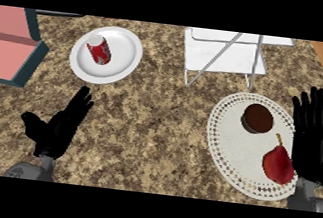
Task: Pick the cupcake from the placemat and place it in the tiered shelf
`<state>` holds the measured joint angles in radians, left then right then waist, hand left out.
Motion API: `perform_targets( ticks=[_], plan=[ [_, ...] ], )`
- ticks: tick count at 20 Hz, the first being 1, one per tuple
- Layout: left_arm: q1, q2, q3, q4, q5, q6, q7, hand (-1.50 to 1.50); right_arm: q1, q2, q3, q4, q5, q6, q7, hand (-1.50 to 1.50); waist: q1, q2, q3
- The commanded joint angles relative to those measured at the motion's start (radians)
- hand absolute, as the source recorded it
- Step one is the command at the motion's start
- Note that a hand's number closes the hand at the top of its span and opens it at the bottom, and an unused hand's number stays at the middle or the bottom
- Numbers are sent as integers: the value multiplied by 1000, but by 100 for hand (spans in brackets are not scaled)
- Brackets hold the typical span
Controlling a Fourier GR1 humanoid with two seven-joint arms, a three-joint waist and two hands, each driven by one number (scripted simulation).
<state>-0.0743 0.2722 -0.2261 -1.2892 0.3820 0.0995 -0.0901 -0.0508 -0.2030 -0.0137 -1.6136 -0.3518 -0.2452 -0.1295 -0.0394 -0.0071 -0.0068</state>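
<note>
You see the cupcake (pixel 258 118) on the placemat (pixel 229 139), a red pear (pixel 278 163) just beside. Both hands, left hand (pixel 57 124) and right hand (pixel 315 141), are open. The tiered shelf (pixel 223 52) stands behind.

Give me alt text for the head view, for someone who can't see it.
A cupcake and a red pear lie on a round white placemat, the open right hand beside it. Behind stands a white tiered shelf; the open left hand is below a plate holding a can.
</note>
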Motion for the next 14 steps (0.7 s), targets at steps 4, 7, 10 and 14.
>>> perform_targets(
  ticks=[4,7,10,14],
  plan=[
    [-103,46,-33,-49,-153,73,-17,0,-178,-266,-78,147,-50,219,164,-150,61,11,9],
    [-109,50,-27,-32,-140,48,-28,0,-160,60,-159,165,-383,175,156,-150,40,7,51],
    [-150,69,-38,-59,-177,61,-23,0,-76,-410,-80,265,199,105,103,150,52,39,-3],
    [-185,63,-59,-71,-210,81,36,0,-185,-242,-180,548,193,-54,-141,-150,80,23,12]
  ],
)
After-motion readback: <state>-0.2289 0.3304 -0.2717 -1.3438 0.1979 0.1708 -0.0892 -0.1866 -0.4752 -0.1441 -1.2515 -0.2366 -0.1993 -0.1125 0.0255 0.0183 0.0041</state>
